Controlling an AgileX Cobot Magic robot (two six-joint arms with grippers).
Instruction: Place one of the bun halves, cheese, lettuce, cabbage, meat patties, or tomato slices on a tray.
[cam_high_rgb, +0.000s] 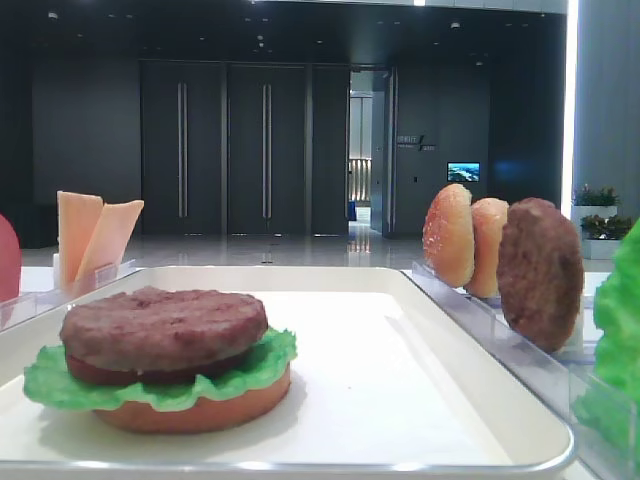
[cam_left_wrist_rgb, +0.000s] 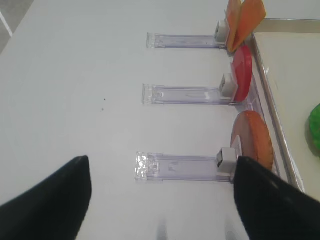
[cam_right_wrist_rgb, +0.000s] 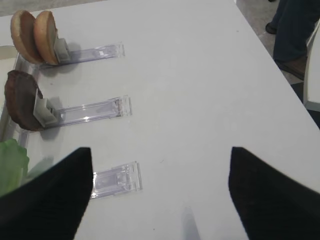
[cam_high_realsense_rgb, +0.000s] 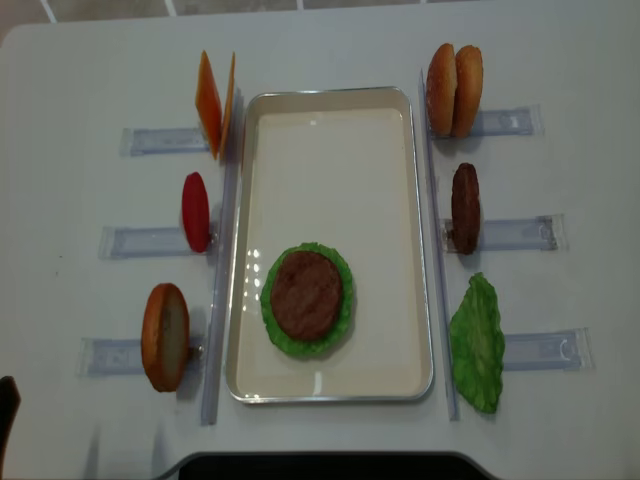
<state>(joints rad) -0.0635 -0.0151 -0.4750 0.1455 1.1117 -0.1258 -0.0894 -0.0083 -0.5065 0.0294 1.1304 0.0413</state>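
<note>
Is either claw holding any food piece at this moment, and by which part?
Nothing is held. The right claw and the left claw both stand open over bare table, with nothing between the fingers.

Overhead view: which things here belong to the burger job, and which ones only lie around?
Belong to the job:
white rectangular tray
brown round patty stacked on green ruffled lettuce
spare dark patty
two golden bun halves
orange-brown bun base
red tomato slice
pale-orange cheese slices
spare lettuce leaf

Just lying about:
clear plastic holders
white table
</note>
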